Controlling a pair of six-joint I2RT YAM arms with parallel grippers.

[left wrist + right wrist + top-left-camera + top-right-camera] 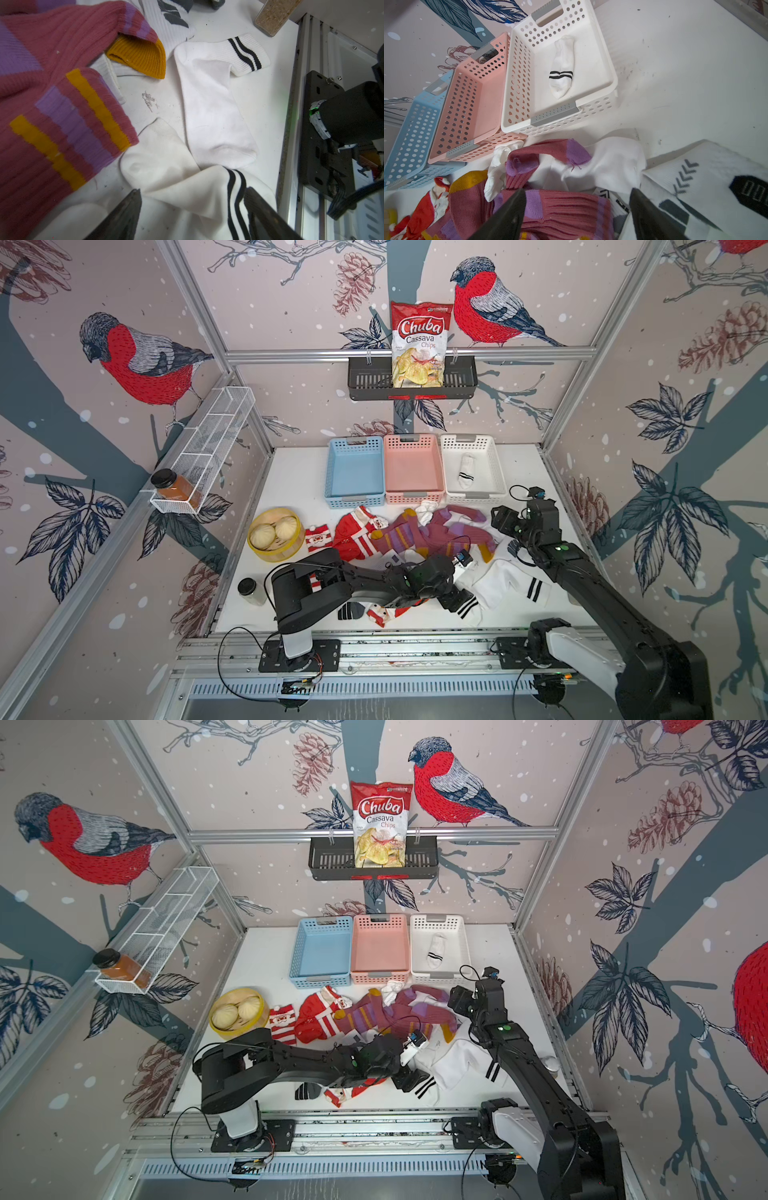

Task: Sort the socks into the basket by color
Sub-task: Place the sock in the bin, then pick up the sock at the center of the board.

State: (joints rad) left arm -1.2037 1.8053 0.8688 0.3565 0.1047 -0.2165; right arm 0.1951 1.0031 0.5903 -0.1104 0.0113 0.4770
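White tabletop (299, 481) shows socks (419, 531) partly hidden beneath left arm (365, 578); left tool (193, 189) and right tool (578, 189) both stand spread.

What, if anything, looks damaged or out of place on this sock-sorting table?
In the right wrist view, a maroon sock has frayed threads hanging from its purple patch. The table shows a scuffed spot in the left wrist view. A steamer of buns also sits on it.

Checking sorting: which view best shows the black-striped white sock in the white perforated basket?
Right wrist view: the black-striped white sock in the white perforated basket is whole, close. Both top views show it small; left wrist misses it.
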